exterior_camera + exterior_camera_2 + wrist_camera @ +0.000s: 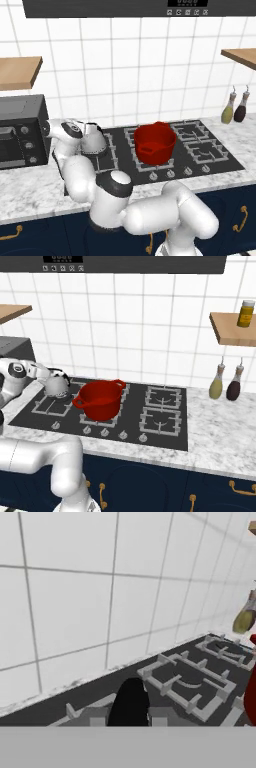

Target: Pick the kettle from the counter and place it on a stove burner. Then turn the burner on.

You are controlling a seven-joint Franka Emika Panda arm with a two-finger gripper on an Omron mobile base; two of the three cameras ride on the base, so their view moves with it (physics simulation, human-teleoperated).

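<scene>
White arm links fill the foreground of both base views; past them the gripper sits at the left end of the cooktop, right at the kettle. Kettle is on the leftmost grate, over the stove burner, not on the counter any more, so placement looks done or nearly done by my read. Hand state: cannot tell. The wrist hides the fingers in both base views, and the hand view gives a dark arched shape low in frame, probably the kettle's handle, with a grey finger on each side. Risks from here: if the fingers are clamped on the handle, pulling away drags or tips the kettle off the grate bars; if it sits off-centre on the bars, a nudge from the wrist could rock it. Red pot stands on the next grate, near the kettle, so a wide swing toward the knobs along the front edge could clip it. Picking the wrong knob is the other failure, since several sit in one row. Kettle looks small, rounded, shiny silver-grey, upright, thin black handle on top; spout direction unclear.
</scene>
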